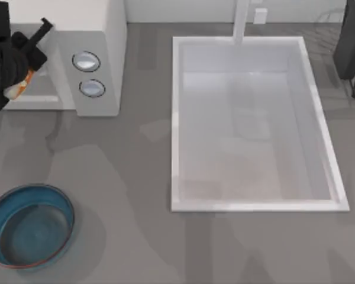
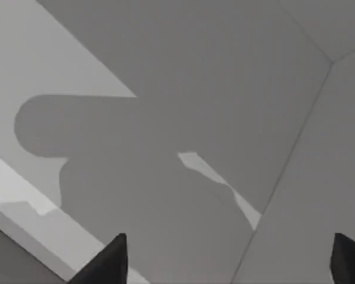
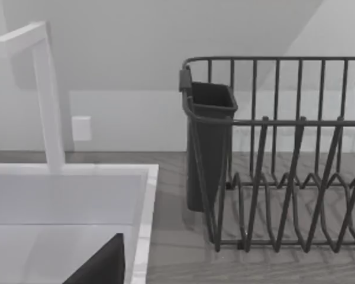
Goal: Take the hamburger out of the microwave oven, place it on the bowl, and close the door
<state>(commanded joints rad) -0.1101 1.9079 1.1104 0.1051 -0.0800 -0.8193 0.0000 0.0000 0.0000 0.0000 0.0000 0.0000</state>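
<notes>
Beside the sink [image 1: 254,124], toward the left, one microwave oven [image 1: 97,53] is standing with two silver knobs [image 1: 86,61] facing the front. One left gripper [image 1: 18,56] is reaching into its cavity, and one hamburger [image 1: 18,89] is peeking out beneath the black arm; whether the fingers are clenching it I cannot tell. One bowl [image 1: 29,225] is sitting well below the microwave oven. Right of the sink, the right arm [image 1: 350,41] is idling by one dish rack [image 3: 284,154].
</notes>
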